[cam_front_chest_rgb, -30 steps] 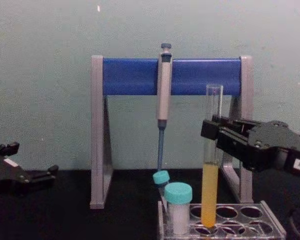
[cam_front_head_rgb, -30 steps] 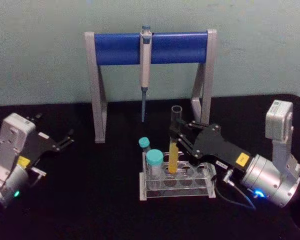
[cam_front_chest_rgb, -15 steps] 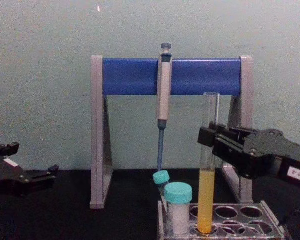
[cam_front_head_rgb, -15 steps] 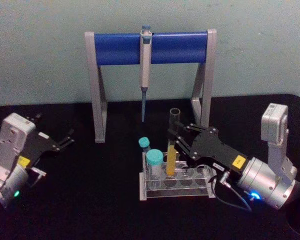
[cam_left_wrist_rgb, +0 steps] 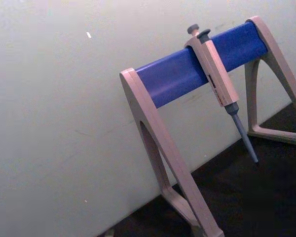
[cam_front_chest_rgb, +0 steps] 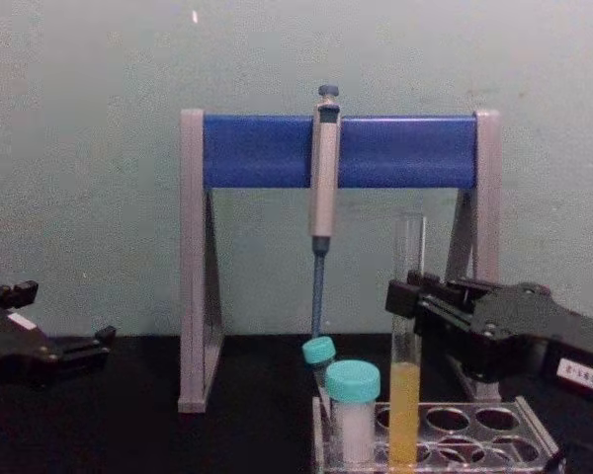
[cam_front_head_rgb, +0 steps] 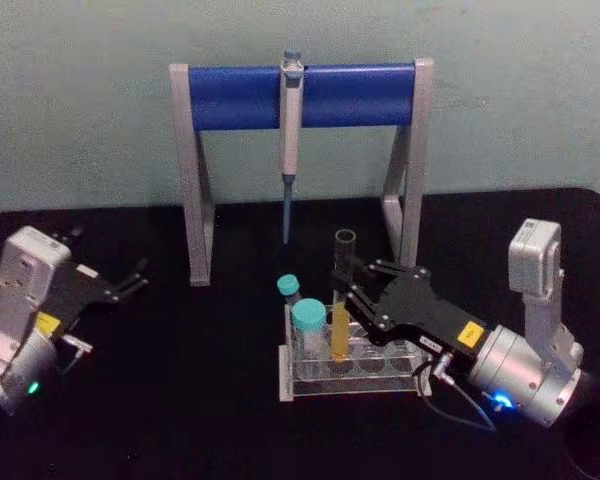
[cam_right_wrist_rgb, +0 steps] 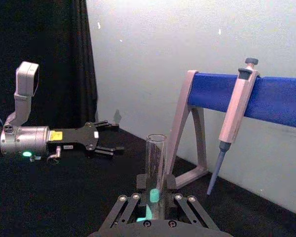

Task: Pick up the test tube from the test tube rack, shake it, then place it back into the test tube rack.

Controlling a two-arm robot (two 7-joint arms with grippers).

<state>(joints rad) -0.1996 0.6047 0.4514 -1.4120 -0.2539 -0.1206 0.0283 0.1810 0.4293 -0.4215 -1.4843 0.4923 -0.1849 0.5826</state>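
Observation:
The test tube (cam_front_head_rgb: pixel 344 262) is a tall clear glass tube holding yellow-orange liquid (cam_front_chest_rgb: pixel 405 413). It stands upright with its lower end down in a hole of the clear test tube rack (cam_front_head_rgb: pixel 352 386), at the front row beside the vials. My right gripper (cam_front_head_rgb: pixel 346 288) reaches in from the right and is shut on the tube's middle, above the liquid. The chest view shows the same grip (cam_front_chest_rgb: pixel 407 301) over the rack (cam_front_chest_rgb: pixel 496 444). In the right wrist view the tube (cam_right_wrist_rgb: pixel 156 168) rises between my fingers. My left gripper (cam_front_head_rgb: pixel 132 279) is parked open at the far left.
A grey-and-blue pipette stand (cam_front_head_rgb: pixel 230 98) stands behind the rack, with a pipette (cam_front_head_rgb: pixel 291 120) hanging from its bar. Two teal-capped white vials (cam_front_head_rgb: pixel 308 320) (cam_front_head_rgb: pixel 288 287) stand at the rack's left end. Black tabletop lies open between the rack and the left arm.
My right gripper has come down and slightly left with the tube. The tube's bottom has gone from just above the rack's top down into a hole. The left arm stayed put.

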